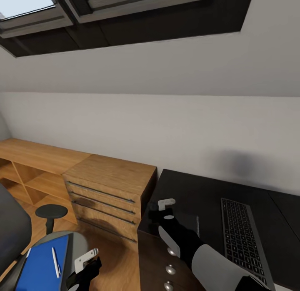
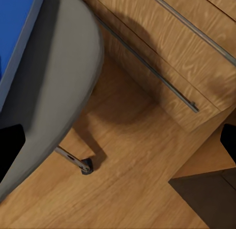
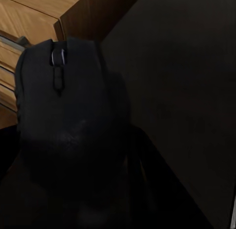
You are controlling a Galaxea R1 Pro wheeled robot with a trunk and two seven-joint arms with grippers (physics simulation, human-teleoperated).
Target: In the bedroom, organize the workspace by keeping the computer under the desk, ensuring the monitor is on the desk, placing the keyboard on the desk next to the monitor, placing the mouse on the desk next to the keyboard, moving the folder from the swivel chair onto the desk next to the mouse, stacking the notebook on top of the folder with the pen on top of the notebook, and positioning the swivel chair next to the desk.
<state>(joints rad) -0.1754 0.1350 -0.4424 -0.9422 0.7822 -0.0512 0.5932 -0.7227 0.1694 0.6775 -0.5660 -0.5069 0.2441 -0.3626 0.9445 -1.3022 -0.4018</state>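
The dark worktop [image 1: 200, 191] fills the lower right of the head view, with the keyboard [image 1: 243, 237] lying on it toward the right, running from far to near. The right gripper [image 1: 166, 211] hangs over the worktop's left near corner, left of the keyboard. In the right wrist view the black mouse [image 3: 64, 121] sits right up against that camera between the fingers, its scroll wheel visible, with the dark worktop surface [image 3: 187, 91] beneath and beyond it; the right gripper appears closed on the mouse, though the fingers themselves are too dark to make out against it. Whether the mouse touches the worktop cannot be told. To the left of the worktop stands a wooden drawer unit [image 1: 110, 195] with metal bar handles, and further left a low wooden shelf unit [image 1: 29, 166]. At the near left is the swivel chair [image 1: 16, 232], with the blue folder [image 1: 41, 266] on its grey seat and the white pen [image 1: 55, 262] lying on top of the folder. The left gripper [image 1: 87, 262] hovers just right of the chair seat over the wooden floor [image 2: 132, 180], its jaws spread apart and holding nothing.
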